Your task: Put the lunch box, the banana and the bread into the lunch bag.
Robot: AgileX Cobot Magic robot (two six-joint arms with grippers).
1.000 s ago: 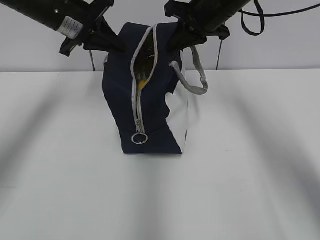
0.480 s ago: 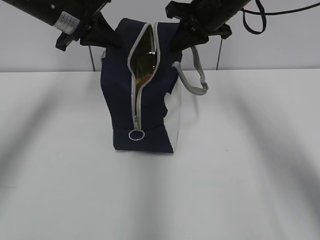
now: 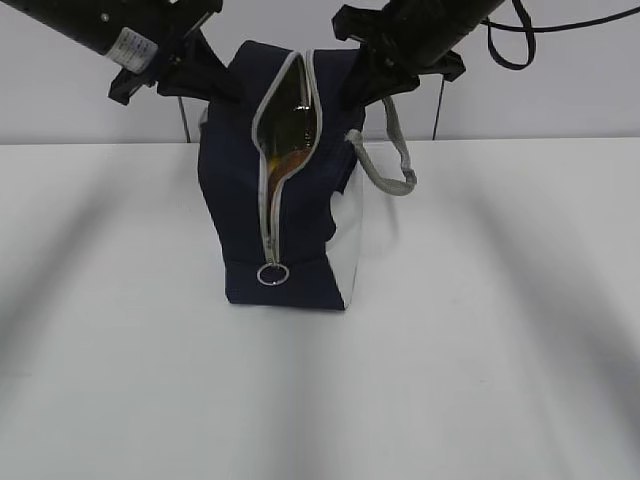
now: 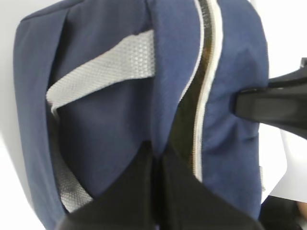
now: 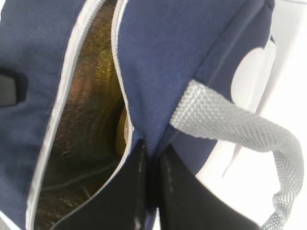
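The navy lunch bag (image 3: 235,215) stands on end on the table, zipper side toward the exterior camera, its ring pull (image 3: 272,274) low. My left gripper (image 3: 212,82) is shut on the fabric at the bag's top left edge (image 4: 157,151). My right gripper (image 3: 368,84) is shut on the fabric right of the zipper (image 5: 152,149), beside the grey strap (image 5: 230,120). The zipper gapes at the top, showing foil lining (image 5: 81,120). A yellow-brown sliver (image 5: 123,125) lies inside; I cannot tell whether it is the banana or the bread. The lunch box is hidden.
The white table (image 3: 500,330) spreads around the bag, with a pale wall behind. One grey strap loop (image 3: 390,165) hangs off the bag's right side. The right gripper's black fingers (image 4: 273,103) show at the right edge of the left wrist view.
The bag has shifted a little to the left and its top is at about the same height. The zipper mouth has spread wider. Both grippers keep their hold.
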